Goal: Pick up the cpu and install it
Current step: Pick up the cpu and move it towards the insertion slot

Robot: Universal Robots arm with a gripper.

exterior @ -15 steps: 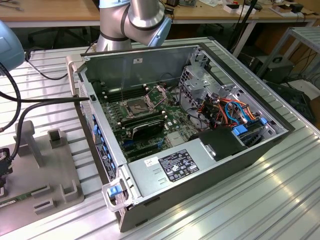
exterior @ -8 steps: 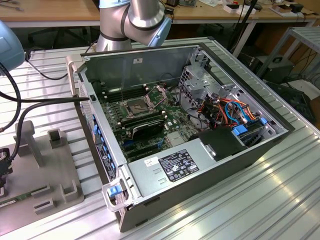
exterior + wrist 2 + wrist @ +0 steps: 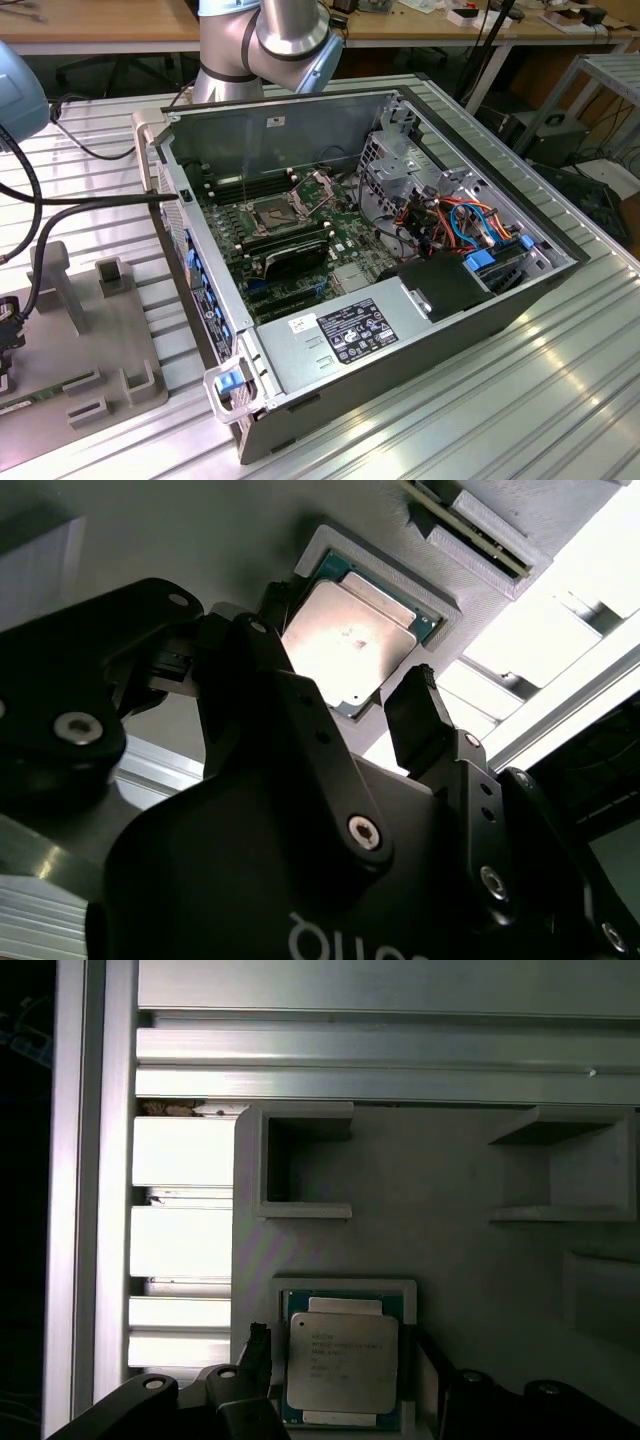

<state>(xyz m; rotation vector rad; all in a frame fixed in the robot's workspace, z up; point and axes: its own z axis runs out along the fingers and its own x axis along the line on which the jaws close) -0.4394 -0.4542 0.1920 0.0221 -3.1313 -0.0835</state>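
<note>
The cpu [image 3: 345,635] is a flat silver-grey square lying face up in a shallow square nest [image 3: 345,1288] of a grey fixture plate [image 3: 450,1190]. In the first wrist view the cpu [image 3: 342,1360] lies between my black fingers [image 3: 257,1345]. My gripper [image 3: 345,645] hangs open just over the chip, with one fingertip [image 3: 410,715] off each of two opposite edges. I see no contact with the chip. In the exterior view the dark socket [image 3: 272,212] sits on the motherboard inside the open computer case [image 3: 400,330].
The grey fixture plate [image 3: 90,340] lies on the ribbed metal table [image 3: 560,400] at the exterior view's left, with raised blocks [image 3: 300,1160] on it. The arm's base [image 3: 270,40] stands behind the case. Cables [image 3: 60,200] run across the table at the left.
</note>
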